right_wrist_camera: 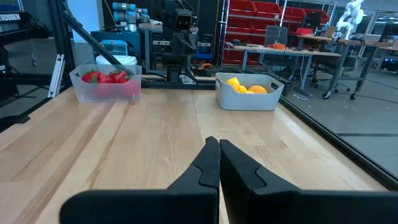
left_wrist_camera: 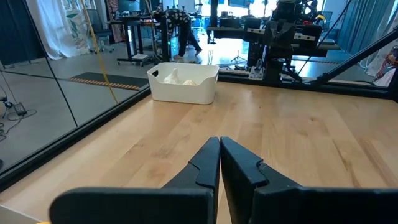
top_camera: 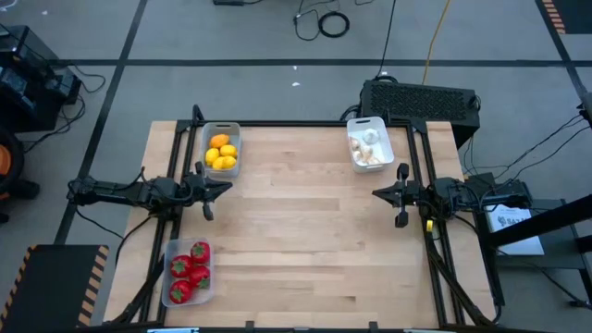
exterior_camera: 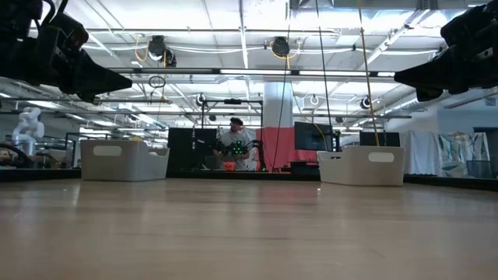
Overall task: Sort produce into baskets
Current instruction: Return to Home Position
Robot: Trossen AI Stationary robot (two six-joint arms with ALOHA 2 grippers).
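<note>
The sorting looks finished: nothing lies loose on the table (top_camera: 305, 231). Lemons (top_camera: 222, 153) fill the grey basket (top_camera: 222, 127) just beside the left gripper (top_camera: 225, 188). Red pieces (top_camera: 188, 273) sit in the clear basket (top_camera: 211, 277) on that gripper's other side, a little farther off. Garlic (top_camera: 369, 148) lies in the white basket (top_camera: 368, 121) near the right gripper (top_camera: 378, 193). Both grippers hover at the table's sides, fingers (left_wrist_camera: 205, 167) pressed together, holding nothing. The pieces look small, rounded and intact.

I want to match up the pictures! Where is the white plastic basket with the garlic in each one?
High view: the white rectangular plastic basket sits at the upper right of the wooden table.
Low view: right of centre, far back.
Left wrist view: upper middle.
Right wrist view: not in it.
Shared landmark: the dark right arm near it.
</note>
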